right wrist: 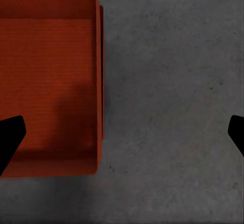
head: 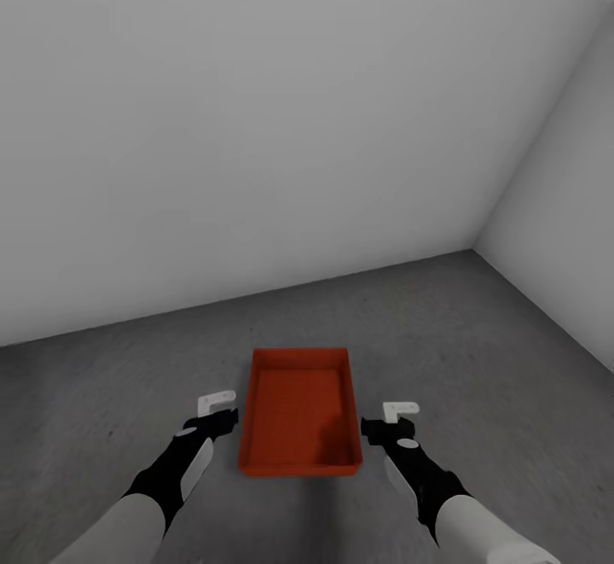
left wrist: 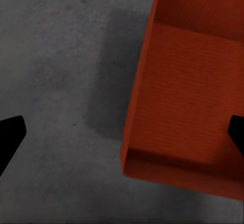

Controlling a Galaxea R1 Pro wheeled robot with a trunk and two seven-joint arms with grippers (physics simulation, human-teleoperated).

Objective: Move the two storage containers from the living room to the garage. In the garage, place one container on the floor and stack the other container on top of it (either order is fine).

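One orange-red storage container (head: 298, 415) rests on the mottled grey concrete floor (head: 477, 334) of the garage, empty, its ribbed bottom (left wrist: 188, 97) showing. In the right wrist view a thin darker red strip runs along the outside of the container (right wrist: 48, 82); I cannot tell whether a second container lies under it. My left gripper (head: 217, 409) hovers open just left of the container, holding nothing. On the container's right side my right gripper (head: 399, 415) is also open and empty. In the wrist views the left gripper (left wrist: 122, 132) and the right gripper (right wrist: 122, 132) have their dark fingertips (left wrist: 10, 132) (right wrist: 10, 135) spread wide.
Plain white-grey walls (head: 256, 120) meet in a corner at the far right (head: 477, 244). Bare concrete floor stretches on both sides of the container and behind it up to the wall.
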